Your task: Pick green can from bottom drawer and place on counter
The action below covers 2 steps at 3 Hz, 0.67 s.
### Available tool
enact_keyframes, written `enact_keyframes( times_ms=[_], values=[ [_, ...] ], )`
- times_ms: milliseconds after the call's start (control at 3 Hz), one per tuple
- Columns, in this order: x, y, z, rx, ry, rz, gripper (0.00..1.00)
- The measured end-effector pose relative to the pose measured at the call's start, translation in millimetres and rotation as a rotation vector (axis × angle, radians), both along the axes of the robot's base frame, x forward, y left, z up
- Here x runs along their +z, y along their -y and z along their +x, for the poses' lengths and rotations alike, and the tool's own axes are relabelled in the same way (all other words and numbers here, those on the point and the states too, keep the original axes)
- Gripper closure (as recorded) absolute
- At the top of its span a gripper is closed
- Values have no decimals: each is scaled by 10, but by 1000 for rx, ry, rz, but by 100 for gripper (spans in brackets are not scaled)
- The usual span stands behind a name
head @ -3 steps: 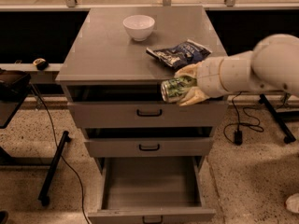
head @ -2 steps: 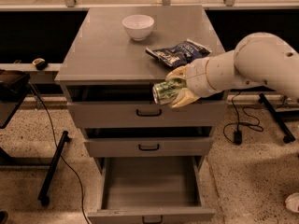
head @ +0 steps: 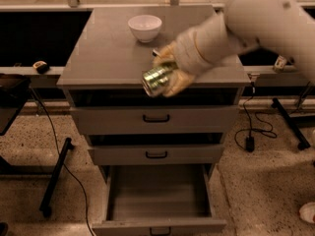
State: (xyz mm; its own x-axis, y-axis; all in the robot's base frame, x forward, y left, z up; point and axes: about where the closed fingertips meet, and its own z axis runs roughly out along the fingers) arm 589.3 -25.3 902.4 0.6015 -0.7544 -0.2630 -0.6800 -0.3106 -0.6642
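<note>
My gripper [head: 165,73] is shut on the green can [head: 156,77], which lies tilted on its side with a silver end facing the camera. It hangs over the front edge of the counter [head: 106,58], right of centre. My white arm [head: 246,23] reaches in from the upper right and covers the counter's right part. The bottom drawer [head: 156,200] stands pulled open below, with nothing showing inside.
A white bowl [head: 144,27] stands at the back middle of the counter. The blue snack bag is hidden behind my arm. Two upper drawers [head: 156,118] stand slightly open. Cables [head: 251,132] and a black stand [head: 54,181] lie on the floor beside the cabinet.
My gripper has carried the green can leftward and up, from in front of the top drawer's right side to over the counter's front edge. The arm now covers the snack bag.
</note>
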Motion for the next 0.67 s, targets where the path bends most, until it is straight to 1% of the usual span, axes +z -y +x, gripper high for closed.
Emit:
enact_keyframes(
  times_ms=[333,667],
  values=[
    [296,-594,-3,149,13,-101,100],
    [181,-1116,121,261,-75,-124,100]
  ],
)
